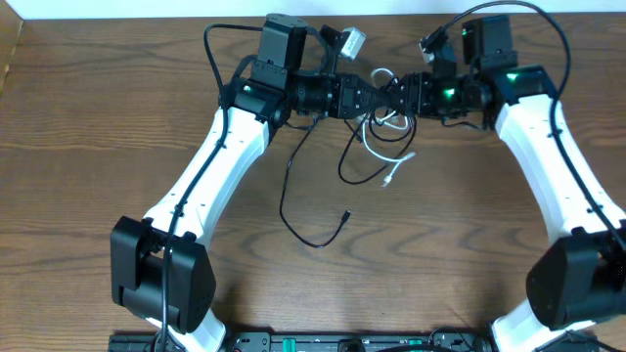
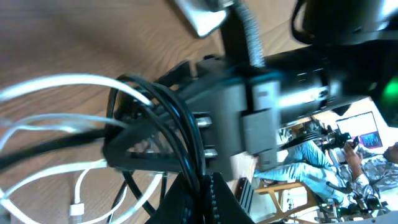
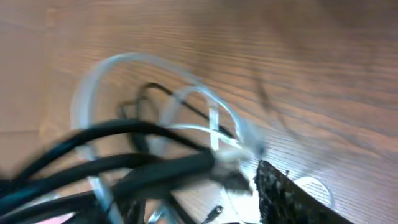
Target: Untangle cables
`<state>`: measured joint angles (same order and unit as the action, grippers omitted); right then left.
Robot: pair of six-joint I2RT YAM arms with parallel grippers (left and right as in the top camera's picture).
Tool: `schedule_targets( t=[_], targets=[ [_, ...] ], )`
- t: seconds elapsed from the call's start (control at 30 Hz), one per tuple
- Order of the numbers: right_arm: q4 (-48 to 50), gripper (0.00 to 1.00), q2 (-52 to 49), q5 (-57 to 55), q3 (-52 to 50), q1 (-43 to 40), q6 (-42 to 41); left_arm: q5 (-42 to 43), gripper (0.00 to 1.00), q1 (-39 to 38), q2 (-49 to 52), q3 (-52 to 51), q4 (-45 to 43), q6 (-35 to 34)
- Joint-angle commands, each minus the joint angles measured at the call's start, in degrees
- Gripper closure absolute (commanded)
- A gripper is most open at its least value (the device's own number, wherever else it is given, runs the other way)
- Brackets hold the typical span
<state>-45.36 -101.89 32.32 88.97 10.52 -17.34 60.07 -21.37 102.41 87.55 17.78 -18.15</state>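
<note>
Desk: Where's the tangle?
Photographer: Far centre of the brown wooden worktop (image 1: 117, 117). The left end effector (image 1: 369, 96) is pinched on the thin black cord (image 1: 284, 205); the right end effector (image 1: 399, 96), half open, sits amid the thin white cord (image 1: 380, 156).
Desk: Danger?
Photographer: Pulling apart may cinch the loops.

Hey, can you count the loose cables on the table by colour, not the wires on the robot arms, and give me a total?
Black cable: 1
White cable: 1
Total: 2
</note>
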Motion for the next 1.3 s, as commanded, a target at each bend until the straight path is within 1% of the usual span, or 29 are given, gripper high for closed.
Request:
schedule_targets(
  t=[0.0,0.13,0.3,0.37,0.63,0.73,0.77,0.83,0.9,0.97,1.03,1.27],
  targets=[
    [-1.1,0.54,-2.2,-10.1,0.2,0.5,-4.1,2.3,0.93,0.4,-2.1,0.9,-0.8,-0.1],
    [-3.8,0.57,-4.0,-19.1,0.2,0.3,-6.8,2.3,0.93,2.4,-2.3,0.9,-1.4,-2.1],
    [-6.4,0.58,-4.2,-26.1,0.2,-1.3,-7.1,2.5,0.93,6.5,-3.1,0.9,-1.9,-3.2],
    [-7.1,0.58,-4.2,-26.9,0.2,-2.6,-7.1,2.5,0.93,8.3,-3.8,0.9,-1.9,-3.2],
    [-9.8,0.68,-4.2,-27.2,0.2,-7.7,-6.0,2.5,0.93,14.4,-6.7,0.9,-1.8,-3.2],
    [-10.0,0.69,-4.2,-26.0,0.2,-8.6,-4.6,2.5,0.93,15.6,-7.0,0.9,-1.7,-3.2],
    [-9.1,0.67,-4.2,-20.9,0.2,-8.7,0.0,2.5,0.93,15.6,-7.0,0.9,-1.2,-3.1],
    [-7.8,0.64,-4.2,-15.4,0.2,-8.7,3.7,2.5,0.92,15.3,-7.0,0.9,-0.6,-3.1],
    [-6.6,0.6,-4.2,-10.6,0.2,-8.1,5.2,2.5,0.93,15.0,-7.0,0.9,-0.5,-3.0],
    [-5.2,0.53,-4.2,-8.7,0.2,-6.2,5.2,2.5,0.93,14.9,-7.0,0.9,-0.8,-3.0],
    [-4.0,0.48,-4.4,-8.4,0.2,-3.8,2.9,2.5,0.93,14.9,-7.4,0.9,-0.8,-3.0],
    [0.7,0.43,-9.4,-8.3,0.2,2.1,-6.4,0.1,0.92,14.9,-12.5,0.9,-0.7,-3.1]
  ],
)
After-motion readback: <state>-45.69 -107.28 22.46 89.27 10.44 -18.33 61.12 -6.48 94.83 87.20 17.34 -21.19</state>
